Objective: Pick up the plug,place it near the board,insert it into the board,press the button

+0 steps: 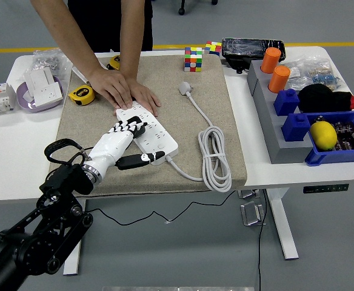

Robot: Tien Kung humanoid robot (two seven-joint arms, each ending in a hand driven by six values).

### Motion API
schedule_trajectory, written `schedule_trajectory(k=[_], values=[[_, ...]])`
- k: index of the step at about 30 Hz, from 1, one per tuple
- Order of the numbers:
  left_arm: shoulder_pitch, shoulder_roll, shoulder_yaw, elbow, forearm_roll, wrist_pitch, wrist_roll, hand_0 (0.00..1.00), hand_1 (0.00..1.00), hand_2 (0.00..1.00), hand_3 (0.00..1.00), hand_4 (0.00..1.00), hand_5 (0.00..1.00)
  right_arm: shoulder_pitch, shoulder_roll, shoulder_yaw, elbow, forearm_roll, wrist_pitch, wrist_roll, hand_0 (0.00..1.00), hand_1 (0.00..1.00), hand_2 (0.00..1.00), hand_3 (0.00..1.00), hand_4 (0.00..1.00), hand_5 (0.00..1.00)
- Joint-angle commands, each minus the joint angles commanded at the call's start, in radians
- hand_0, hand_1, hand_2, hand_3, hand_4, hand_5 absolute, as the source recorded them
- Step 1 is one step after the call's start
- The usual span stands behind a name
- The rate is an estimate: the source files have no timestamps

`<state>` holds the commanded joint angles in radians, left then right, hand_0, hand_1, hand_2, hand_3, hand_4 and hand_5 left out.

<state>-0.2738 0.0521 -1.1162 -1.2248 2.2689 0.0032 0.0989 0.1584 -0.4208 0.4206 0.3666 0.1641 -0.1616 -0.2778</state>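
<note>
A white power strip (160, 137) lies slantwise on the beige mat (80, 130). A person at the far side presses both hands (123, 91) on the strip's far end. My left hand (130, 141), white with black fingertips, lies over the strip's near-left part. Its fingers (127, 127) lie on a black plug at the strip and the thumb (142, 159) points right along the near edge. Anything under the palm is hidden. A white plug (184, 88) lies on the mat to the right, its cable coiled (215, 159) beside the strip. The right arm is out of view.
A yellow tape measure (80, 94) and a purple bowl with a socket (39, 90) sit at the left. A colour cube (193, 59) stands at the mat's far edge. At the right are a grey rack with orange cylinders (273, 70) and a blue bin (347, 151).
</note>
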Motion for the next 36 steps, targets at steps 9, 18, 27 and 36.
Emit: schedule_trajectory(k=[9,18,27,36], values=[[-0.001,0.001,0.005,0.01,0.0,-0.006,0.001,0.998,0.998,0.998,0.982,0.998,0.998,-0.003,0.0,0.0,0.0,0.0,-0.001,0.0,0.806,0.766,0.751,0.778,0.998,0.998],[0.007,0.012,-0.004,-0.049,0.0,0.011,-0.005,0.998,0.998,0.998,0.981,0.998,0.998,-0.003,0.001,0.003,0.0,-0.002,-0.003,0.0,0.806,0.766,0.751,0.777,0.998,0.998],[0.06,0.043,0.02,-0.283,0.0,0.139,-0.054,0.998,0.998,0.94,0.939,0.998,0.998,-0.005,0.003,0.01,-0.001,-0.003,-0.005,0.002,0.806,0.766,0.751,0.777,0.998,0.998],[0.077,0.065,0.052,-0.443,-0.014,0.058,0.013,0.261,0.194,0.265,0.863,0.706,0.252,-0.005,0.008,0.012,0.0,-0.005,-0.005,0.003,0.805,0.765,0.751,0.778,0.998,0.998]])
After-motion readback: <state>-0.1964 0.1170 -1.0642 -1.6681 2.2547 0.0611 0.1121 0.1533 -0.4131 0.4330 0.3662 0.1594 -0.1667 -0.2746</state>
